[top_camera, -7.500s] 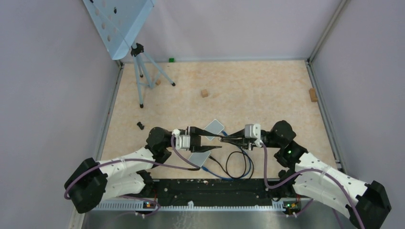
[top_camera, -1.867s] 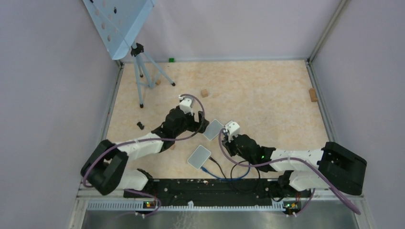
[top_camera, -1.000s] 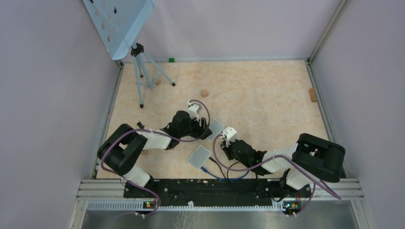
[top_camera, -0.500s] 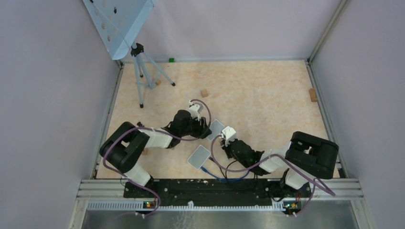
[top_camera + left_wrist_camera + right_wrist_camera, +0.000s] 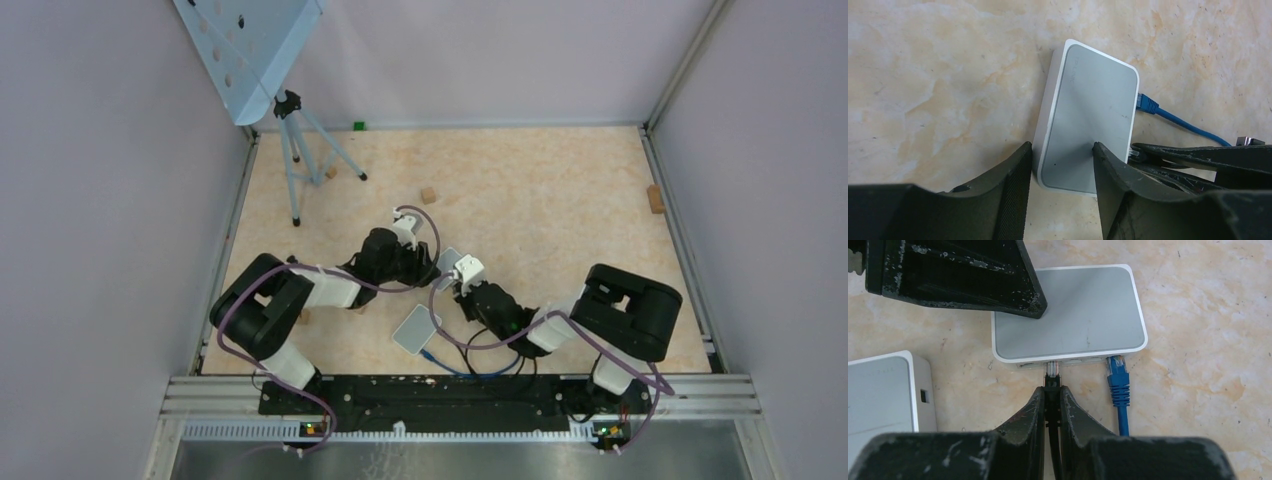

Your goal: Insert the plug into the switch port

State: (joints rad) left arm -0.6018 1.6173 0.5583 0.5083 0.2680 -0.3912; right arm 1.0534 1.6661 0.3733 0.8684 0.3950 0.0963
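Observation:
A grey-and-white switch (image 5: 1083, 315) lies on the table and also shows in the left wrist view (image 5: 1088, 120). A blue plug (image 5: 1117, 372) sits in one of its ports. My right gripper (image 5: 1052, 390) is shut on a black plug (image 5: 1052, 371). The plug's clear tip is at a port opening left of the blue plug. My left gripper (image 5: 1060, 160) is open at the switch's corner, with one finger beside its edge and the other finger (image 5: 958, 275) on its top. In the top view the two grippers (image 5: 425, 265) (image 5: 462, 285) meet over the switch (image 5: 449, 258).
A second switch (image 5: 417, 328) (image 5: 883, 390) lies just nearer, with a blue cable (image 5: 435, 358) and a looped black cable (image 5: 480, 345) beside it. A tripod (image 5: 300, 150) stands at the back left. Wooden blocks (image 5: 428, 195) (image 5: 655, 198) lie further back.
My right gripper has come down, taken hold of the black plug and brought it up to the switch's port face. My left gripper has come down to the switch.

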